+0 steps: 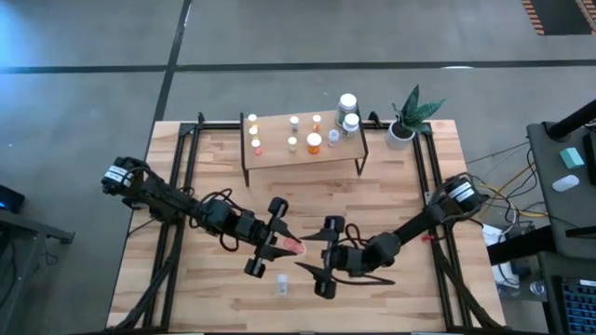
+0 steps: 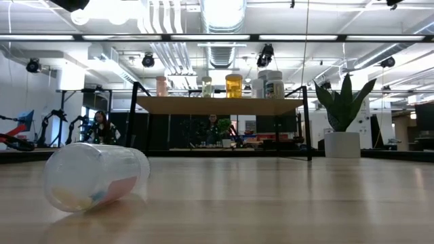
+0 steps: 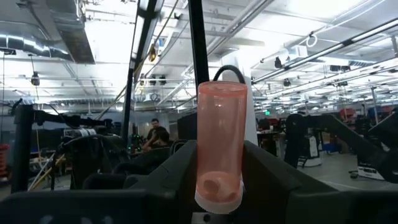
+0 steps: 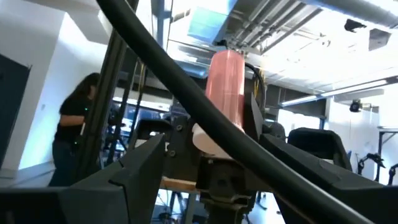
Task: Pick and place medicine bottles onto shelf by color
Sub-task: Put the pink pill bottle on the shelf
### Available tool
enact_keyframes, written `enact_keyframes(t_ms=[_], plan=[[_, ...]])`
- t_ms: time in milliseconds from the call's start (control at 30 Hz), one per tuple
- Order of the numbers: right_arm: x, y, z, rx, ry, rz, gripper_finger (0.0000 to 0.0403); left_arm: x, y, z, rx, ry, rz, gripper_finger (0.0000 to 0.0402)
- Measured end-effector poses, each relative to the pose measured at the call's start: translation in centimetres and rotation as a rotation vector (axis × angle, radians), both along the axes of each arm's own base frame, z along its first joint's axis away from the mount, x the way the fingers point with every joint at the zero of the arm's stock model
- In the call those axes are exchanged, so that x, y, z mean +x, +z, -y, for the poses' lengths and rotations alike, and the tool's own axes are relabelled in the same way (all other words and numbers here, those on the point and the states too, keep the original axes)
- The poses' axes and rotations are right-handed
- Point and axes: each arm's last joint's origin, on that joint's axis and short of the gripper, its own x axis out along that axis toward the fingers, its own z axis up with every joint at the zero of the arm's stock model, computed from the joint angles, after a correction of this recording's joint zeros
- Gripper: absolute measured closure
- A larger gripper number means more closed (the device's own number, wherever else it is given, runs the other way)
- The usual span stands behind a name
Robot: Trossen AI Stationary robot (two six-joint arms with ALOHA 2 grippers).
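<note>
over the front middle of the table, your left gripper (image 1: 277, 244) is clamped on a pink bottle (image 1: 292, 247), its white cap seated low between the dark fingers (image 3: 155, 180) in the left wrist view and its clear pink body standing up out of them, with something small and round inside near the cap. your right gripper (image 1: 321, 261) faces it from just beside, fingers spread apart, and holds nothing; through its wrist camera you see the pink bottle gripped by the other arm straight ahead.

a clear bottle (image 1: 281, 285) lies on its side on the table (image 1: 400, 186) just in front of the two grippers, apart from both. from table height it shows as a see-through tube with pale yellow, blue and pink bits inside.

the shelf (image 1: 279, 154) stands at the back middle of the table on thin black legs. on it you have a row of small bottles, an orange bottle (image 1: 314, 141) with a white cap, and two bigger white-capped bottles (image 1: 348, 107) at its right end. a potted plant (image 1: 406, 121) in a white pot stands just to the right of the shelf.

in the room behind the table, a person (image 4: 78, 124) is in view.
</note>
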Motion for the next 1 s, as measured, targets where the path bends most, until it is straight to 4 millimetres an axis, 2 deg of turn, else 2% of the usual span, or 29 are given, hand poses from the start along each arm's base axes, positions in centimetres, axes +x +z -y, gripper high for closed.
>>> enact_keyframes(t_ms=[400,1000], plan=[[0.7,0.84,0.03,0.028,0.0,0.022,0.0165,-0.03,-0.04,0.0,0.0,-0.001,-0.002,0.0302],[0.84,0.89,0.22,0.042,-0.021,0.014,0.0243,-0.13,-0.2,-0.01,-0.001,-0.001,-0.003,0.0302]])
